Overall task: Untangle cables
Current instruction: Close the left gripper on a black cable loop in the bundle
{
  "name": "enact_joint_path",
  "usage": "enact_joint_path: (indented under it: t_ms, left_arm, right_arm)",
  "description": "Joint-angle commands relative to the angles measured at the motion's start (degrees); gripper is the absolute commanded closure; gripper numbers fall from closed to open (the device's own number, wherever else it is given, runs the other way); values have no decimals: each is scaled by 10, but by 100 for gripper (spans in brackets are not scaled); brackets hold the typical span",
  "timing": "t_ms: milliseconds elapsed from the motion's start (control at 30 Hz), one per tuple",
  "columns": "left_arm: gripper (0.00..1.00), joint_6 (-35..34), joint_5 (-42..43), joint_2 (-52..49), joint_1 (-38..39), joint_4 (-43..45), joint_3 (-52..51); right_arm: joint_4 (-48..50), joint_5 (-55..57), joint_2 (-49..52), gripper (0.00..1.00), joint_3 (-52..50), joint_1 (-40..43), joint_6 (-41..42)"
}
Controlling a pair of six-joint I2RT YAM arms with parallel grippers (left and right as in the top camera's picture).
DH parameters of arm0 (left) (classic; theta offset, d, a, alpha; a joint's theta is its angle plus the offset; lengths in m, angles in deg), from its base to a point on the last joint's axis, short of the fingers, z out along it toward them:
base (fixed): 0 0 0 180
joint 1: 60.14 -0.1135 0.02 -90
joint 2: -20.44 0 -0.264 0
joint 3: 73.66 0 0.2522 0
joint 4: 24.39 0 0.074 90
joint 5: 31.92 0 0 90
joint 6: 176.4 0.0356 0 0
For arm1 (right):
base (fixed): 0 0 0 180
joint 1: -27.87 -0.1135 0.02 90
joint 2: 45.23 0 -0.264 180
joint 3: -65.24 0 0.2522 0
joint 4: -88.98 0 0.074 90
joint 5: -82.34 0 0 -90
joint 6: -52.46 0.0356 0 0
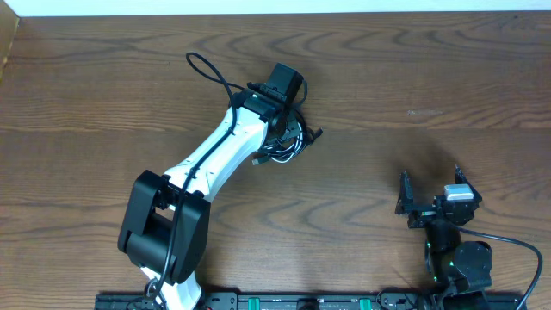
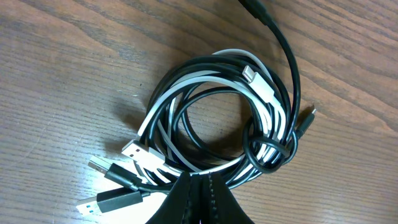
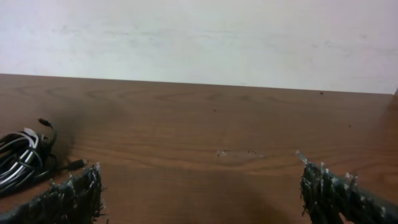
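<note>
The cables (image 1: 291, 143) lie as one coiled bundle on the wood table, under my left wrist. In the left wrist view the black cable (image 2: 180, 118) and the white cable (image 2: 264, 87) loop round each other, with USB plugs (image 2: 115, 200) at the lower left. My left gripper (image 2: 199, 182) has its fingers pressed together at the near edge of the coil, where strands run under the tips. My right gripper (image 1: 430, 182) is open and empty, well to the right of the bundle. The right wrist view shows its fingers (image 3: 199, 186) spread wide, with the cables (image 3: 22, 155) at the far left.
A thicker black cable of the bundle (image 2: 287, 56) curves over the right side of the coil; it also shows in the overhead view (image 1: 211, 73). The table's far edge meets a white wall (image 3: 199, 37). Bare wood (image 1: 413, 86) lies between the arms.
</note>
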Motion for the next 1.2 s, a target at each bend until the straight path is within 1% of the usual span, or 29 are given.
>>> enact_joint_path:
  t_ms: [0,300,467,533,700,800,833,867,1067,1167]
  left_arm:
    - [92,-5,-4,-10,11,-2,-3]
    - [92,-1,-40,-10,20,-2,-3]
    - [91,-1,-40,-10,20,-2,-3]
    - [90,-1,-40,-10,20,-2,-3]
    - [84,-1,-40,-10,20,-3,-3]
    - [83,-1,-40,-10,20,-2,-3]
    - [78,-1,-42,-10,20,-2,-3]
    - [77,-1,-46,-10,20,-2,-3]
    - [61,-1,-50,-10,22,14,-3]
    - [60,-1,-49,-10,22,25,-3]
  right_arm:
    - [-2,0,-1,1,-1,-5,8]
    - [-2,0,-1,1,-1,-5,8]
    - [-2,0,-1,1,-1,-5,8]
    - [-2,0,-1,1,-1,-5,8]
    - [-2,0,-1,1,-1,-5,8]
    - [-2,0,-1,1,-1,-5,8]
    - [-2,0,-1,1,-1,-5,8]
    - [-2,0,-1,1,-1,-5,8]
    - [-2,0,-1,1,-1,-5,8]
    - [-2,0,-1,1,-1,-5,8]
